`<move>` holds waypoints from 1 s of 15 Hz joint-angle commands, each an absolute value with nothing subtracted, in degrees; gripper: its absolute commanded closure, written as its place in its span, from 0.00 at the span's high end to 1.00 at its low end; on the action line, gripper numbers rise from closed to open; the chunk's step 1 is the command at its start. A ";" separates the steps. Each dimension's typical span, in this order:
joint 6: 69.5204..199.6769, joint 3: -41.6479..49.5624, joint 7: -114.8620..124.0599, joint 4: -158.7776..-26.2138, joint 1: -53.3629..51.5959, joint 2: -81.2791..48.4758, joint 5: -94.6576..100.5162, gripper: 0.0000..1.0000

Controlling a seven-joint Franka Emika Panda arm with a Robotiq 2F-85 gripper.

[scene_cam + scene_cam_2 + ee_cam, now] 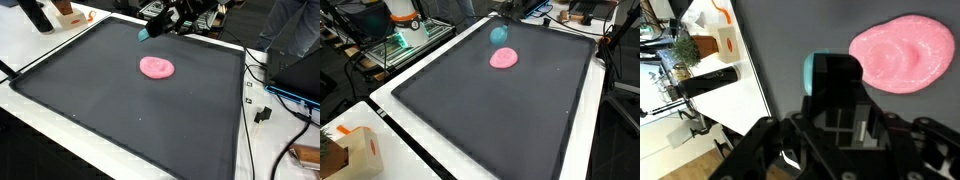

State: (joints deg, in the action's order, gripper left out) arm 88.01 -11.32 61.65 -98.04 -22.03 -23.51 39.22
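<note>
Above the black mat (120, 110), the gripper (152, 29) jaws seem clamped on a rounded teal piece (812, 72) near pink dough (902, 52).

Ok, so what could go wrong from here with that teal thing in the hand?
1. The hand covers most of the small rounded teal piece in the wrist view, so the hold cannot be checked; it might slip onto the black mat.
2. The flat pink putty-like blob lies close beside it; a careless move down or sideways could press into it or smear it.

Bright, even indoor light; small, soft pictures, wrist view blurred close up.
</note>
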 commanded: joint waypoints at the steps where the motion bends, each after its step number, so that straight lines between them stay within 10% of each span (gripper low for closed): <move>1: 83.56 -9.55 64.89 -94.30 -24.06 -27.47 40.92 0.26; 15: 81.83 -7.17 68.16 -91.68 -25.02 -34.25 41.43 0.26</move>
